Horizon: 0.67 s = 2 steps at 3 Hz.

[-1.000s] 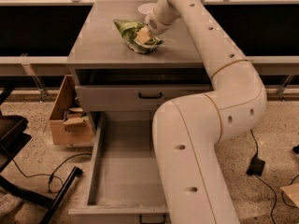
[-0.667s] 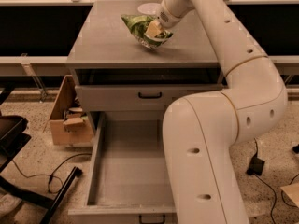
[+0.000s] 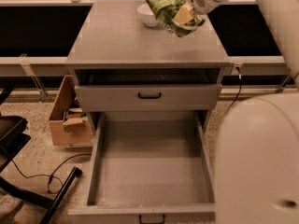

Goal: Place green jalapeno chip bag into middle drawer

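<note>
The green jalapeno chip bag (image 3: 169,9), crumpled green foil with white patches, hangs in the air above the back right of the grey cabinet top (image 3: 117,41). My gripper (image 3: 185,15) is shut on the bag's right side, and my white arm reaches in from the upper right. The middle drawer (image 3: 149,171) stands pulled out at the bottom, its long grey bed bare, with a small black handle (image 3: 152,217) on its front panel. The bag is well behind and above the drawer.
A white bowl (image 3: 146,14) stands at the back of the cabinet top, just left of the bag. A shut upper drawer front with a black handle (image 3: 149,95) sits above the open drawer. A cardboard box (image 3: 67,120) and black cables (image 3: 42,171) lie on the floor to the left. My arm's white body (image 3: 257,162) fills the right foreground.
The gripper has lifted the chip bag off the cabinet top and carried it up and to the right. The bowl and the open drawer have not moved.
</note>
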Tool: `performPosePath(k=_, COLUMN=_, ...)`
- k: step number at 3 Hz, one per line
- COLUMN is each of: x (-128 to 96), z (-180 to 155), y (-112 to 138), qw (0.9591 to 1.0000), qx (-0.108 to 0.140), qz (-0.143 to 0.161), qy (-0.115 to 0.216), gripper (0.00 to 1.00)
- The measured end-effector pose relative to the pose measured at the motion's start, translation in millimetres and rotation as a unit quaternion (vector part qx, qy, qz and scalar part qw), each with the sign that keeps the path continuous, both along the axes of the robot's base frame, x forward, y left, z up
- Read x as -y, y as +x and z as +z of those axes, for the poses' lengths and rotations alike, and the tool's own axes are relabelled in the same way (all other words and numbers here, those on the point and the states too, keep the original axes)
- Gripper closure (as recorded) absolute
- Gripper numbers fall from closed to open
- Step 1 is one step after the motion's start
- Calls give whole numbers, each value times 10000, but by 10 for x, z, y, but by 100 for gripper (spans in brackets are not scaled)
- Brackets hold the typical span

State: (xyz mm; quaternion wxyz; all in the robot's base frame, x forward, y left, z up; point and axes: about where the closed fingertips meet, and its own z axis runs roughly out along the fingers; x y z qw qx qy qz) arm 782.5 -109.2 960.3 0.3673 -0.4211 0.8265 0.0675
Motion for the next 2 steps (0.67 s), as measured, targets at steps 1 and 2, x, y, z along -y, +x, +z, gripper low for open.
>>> performPosePath(k=1, x=313, z=139, y=-532, qw=10000, qx=20, qz=-3, qy=-53, gripper=100)
performPosePath(k=2, x=463, z=-118, y=-1057, qw=9997, qx=-222, qz=125, qy=16, gripper=100)
